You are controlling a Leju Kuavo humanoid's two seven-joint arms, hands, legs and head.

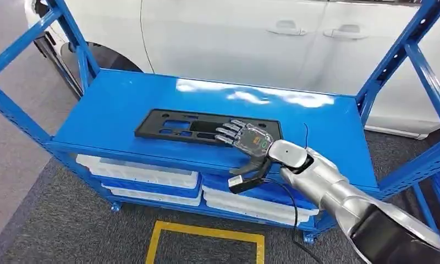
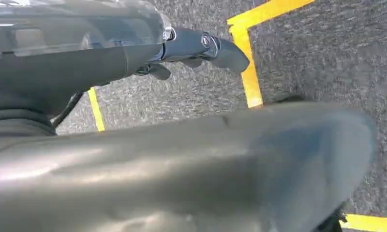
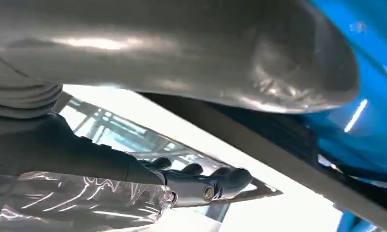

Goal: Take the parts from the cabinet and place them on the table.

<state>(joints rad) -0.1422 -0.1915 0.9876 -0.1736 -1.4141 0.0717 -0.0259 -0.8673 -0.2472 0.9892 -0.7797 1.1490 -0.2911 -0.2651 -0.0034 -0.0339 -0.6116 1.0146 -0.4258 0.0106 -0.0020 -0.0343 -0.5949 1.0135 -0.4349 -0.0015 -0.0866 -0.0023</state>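
At frame centre the right hand (image 1: 249, 144) is open over the near-right edge of the flat black part (image 1: 207, 126), fingers above and thumb below the shelf (image 1: 113, 104) lip; an off-centre hold there could let it tilt or slip.

Head view high, facing down on blue shelf (image 1: 124, 104); left wrist view close above floor (image 2: 322, 53)
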